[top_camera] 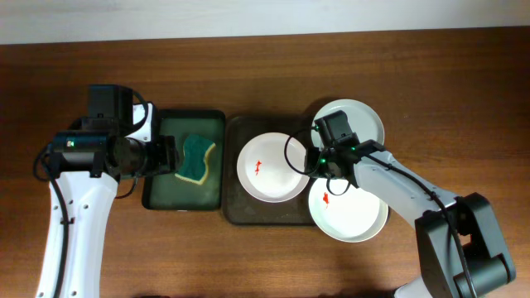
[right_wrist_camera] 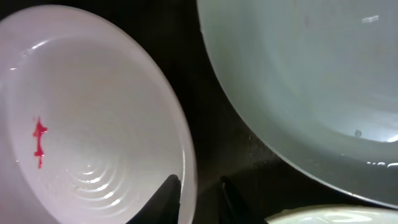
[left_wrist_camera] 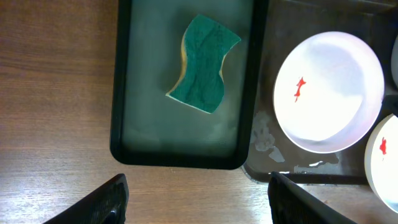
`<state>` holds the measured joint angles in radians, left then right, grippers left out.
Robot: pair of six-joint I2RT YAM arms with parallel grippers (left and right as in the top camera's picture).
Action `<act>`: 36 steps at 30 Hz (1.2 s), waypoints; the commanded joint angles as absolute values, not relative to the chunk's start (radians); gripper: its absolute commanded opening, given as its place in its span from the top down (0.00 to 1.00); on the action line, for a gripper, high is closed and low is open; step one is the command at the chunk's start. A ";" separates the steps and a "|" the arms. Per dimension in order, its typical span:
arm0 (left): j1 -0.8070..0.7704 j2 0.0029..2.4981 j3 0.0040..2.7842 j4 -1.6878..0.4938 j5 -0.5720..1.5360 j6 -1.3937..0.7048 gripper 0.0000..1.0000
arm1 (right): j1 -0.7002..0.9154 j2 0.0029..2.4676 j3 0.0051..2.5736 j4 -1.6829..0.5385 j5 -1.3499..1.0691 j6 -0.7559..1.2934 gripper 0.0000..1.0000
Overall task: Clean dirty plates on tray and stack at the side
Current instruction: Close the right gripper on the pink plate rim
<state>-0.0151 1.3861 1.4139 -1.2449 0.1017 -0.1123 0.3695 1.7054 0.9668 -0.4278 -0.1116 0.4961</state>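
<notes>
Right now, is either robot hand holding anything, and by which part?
Nothing is gripped yet. The right gripper straddles the rim of the middle plate, with a gap showing beside one finger. The left gripper hangs open and empty.

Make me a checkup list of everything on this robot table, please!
Surface: brown wooden table.
Job's things: dark tray holds one smeared plate; second smeared plate overlaps its right rim; third plate lies further back, with no smear visible.
Clutter: green sponge in small black tray.
Grippers: left gripper open near the small tray; right gripper open, fingers either side of the first plate's rim.
Cables: black cables on both arms.
Surroundings: pale strip behind the table; nothing else seen.
</notes>
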 commanded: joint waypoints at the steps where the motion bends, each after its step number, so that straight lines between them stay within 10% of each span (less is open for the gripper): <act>1: -0.020 1.397 1.424 -1.243 0.113 -0.107 0.30 | 0.382 1.714 0.953 -0.413 -0.089 0.514 0.78; 19: -0.020 1.397 1.424 -1.243 0.113 -0.107 0.33 | 0.404 1.784 1.022 -0.350 -0.097 0.461 0.96; 25: -0.020 1.397 1.424 -1.243 0.113 -0.107 0.36 | 0.403 1.784 1.023 -0.346 -0.062 0.445 0.95; 28: -0.020 1.397 1.424 -1.243 0.113 -0.107 0.36 | 0.404 1.786 1.023 -0.358 -0.063 0.445 0.74; 36: -0.020 1.397 1.424 -1.243 0.113 -0.107 0.36 | 0.404 1.787 1.022 -0.385 -0.063 0.446 0.77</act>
